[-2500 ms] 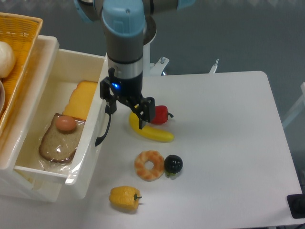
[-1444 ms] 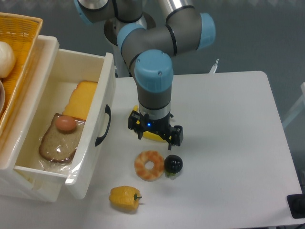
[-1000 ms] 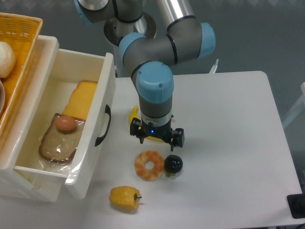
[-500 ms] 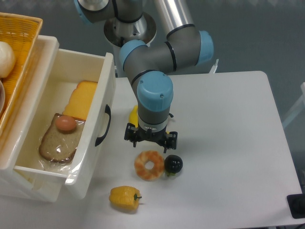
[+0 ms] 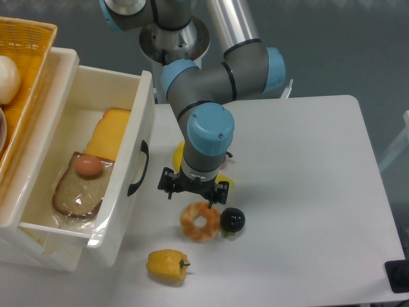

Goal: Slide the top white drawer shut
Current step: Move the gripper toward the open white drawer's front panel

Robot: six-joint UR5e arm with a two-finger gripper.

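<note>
End effector (image 5: 193, 191) spread, empty; one top white drawer (image 5: 121, 192) open.

We are looking at a robot lab set up as a mock kitchen. An industrial arm (image 5: 211, 70) in grey and blue is bolted on a round base at the back edge of a plain white counter (image 5: 307, 192), over a bare grey floor (image 5: 332, 45). Everything on the counter is toy food: a yellow pepper (image 5: 167, 265), a doughnut, a black fruit (image 5: 232, 220), a partly hidden banana (image 5: 179, 155). The open drawer (image 5: 124, 160) holds plastic bread (image 5: 77, 192), cheese (image 5: 108, 133) and an egg (image 5: 88, 165). A wicker basket (image 5: 22, 77) sits at the left.
</note>
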